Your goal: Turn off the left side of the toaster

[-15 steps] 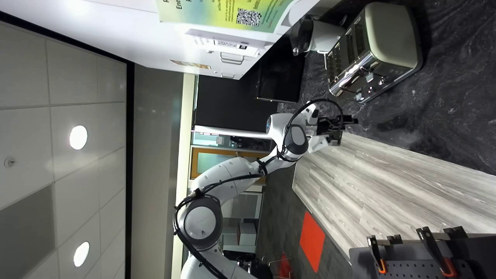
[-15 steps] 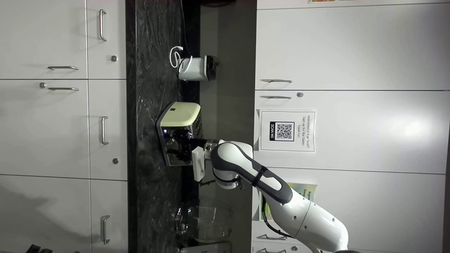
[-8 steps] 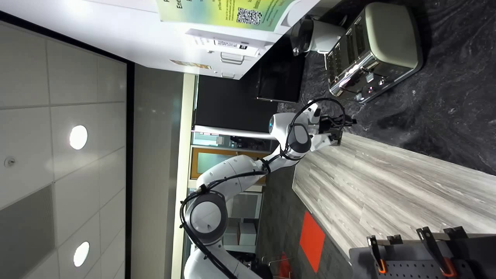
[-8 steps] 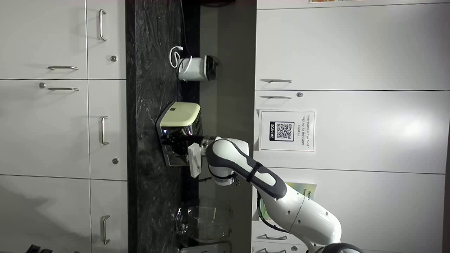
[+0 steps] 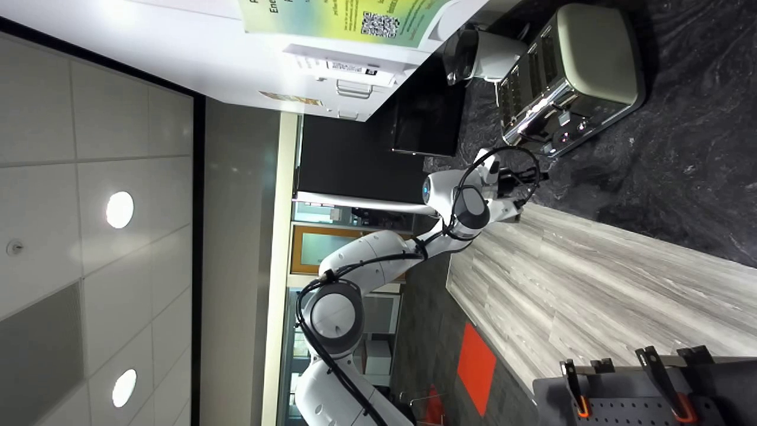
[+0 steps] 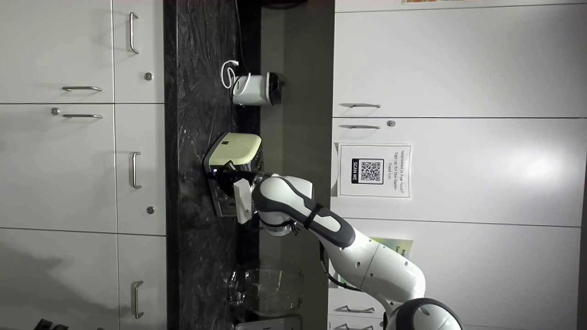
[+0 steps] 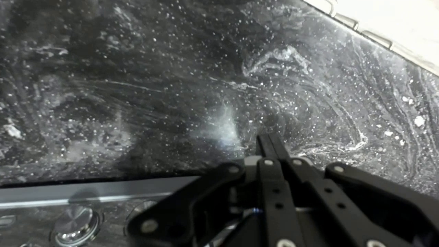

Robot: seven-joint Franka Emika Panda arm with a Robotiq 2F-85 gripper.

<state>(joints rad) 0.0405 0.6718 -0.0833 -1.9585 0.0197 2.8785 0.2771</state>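
Note:
The toaster [image 5: 600, 50] is metallic with pale end panels, standing on the dark marbled counter. Levers [image 5: 565, 117] and round knobs show on its front in an exterior view. A tiny light glows on that front [image 6: 215, 170], beside the pale end panel. In the wrist view, part of its control panel fills the lower left, with a shiny round knob [image 7: 75, 223]. My gripper [image 7: 270, 137] is shut with bare fingertips pressed together. In an exterior view my gripper [image 6: 212, 175] covers much of the front face. I cannot tell whether it touches a control.
A small white appliance [image 6: 250, 90] with a white cable sits behind the toaster's pale end. Farther along the counter stands a clear glass vessel [image 6: 273, 288]. Wall cabinets [image 6: 458, 183] rise above, and a pegboard with clamps [image 5: 644, 378] stands apart.
My arm has moved lower toward the counter and along the toaster's front toward the pale end by the small light. The jaws have drawn together. The toaster has not moved.

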